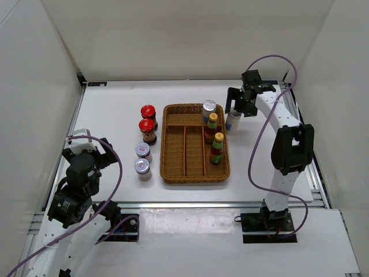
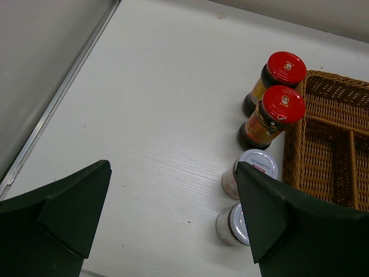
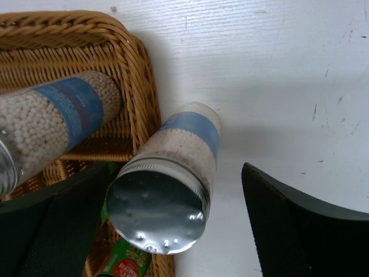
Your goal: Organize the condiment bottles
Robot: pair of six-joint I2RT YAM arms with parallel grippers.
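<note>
From above, the wicker tray [image 1: 196, 179] sits in the middle of the table [image 1: 115, 98]. Along its left side four jars stand in a line on the table: the far red-lidded jar [image 1: 149, 112], the near red-lidded jar [image 1: 147, 126], then the far silver-lidded jar [image 1: 143, 150] and the near silver-lidded jar [image 1: 142, 167]. Inside the tray, the first white bottle [image 1: 209, 108] occupies the far right corner. The far sauce bottle [image 1: 213, 124] and near sauce bottle [image 1: 218, 145] stand upright in the right-hand lane. The second white bottle [image 1: 233, 121] stands on the table just outside the tray's right rim, under the right gripper [image 1: 238, 108]. The left gripper [image 1: 105, 154] hangs near the front left, apart from the jars.

The left wrist camera shows its fingers [image 2: 69, 219] spread wide with table and the two silver-lidded jars in view between them.

The right wrist camera shows that gripper's fingers [image 3: 300, 225] released. They straddle the second white bottle with a clear gap at the right finger; whether the left finger touches it I cannot tell.
</note>
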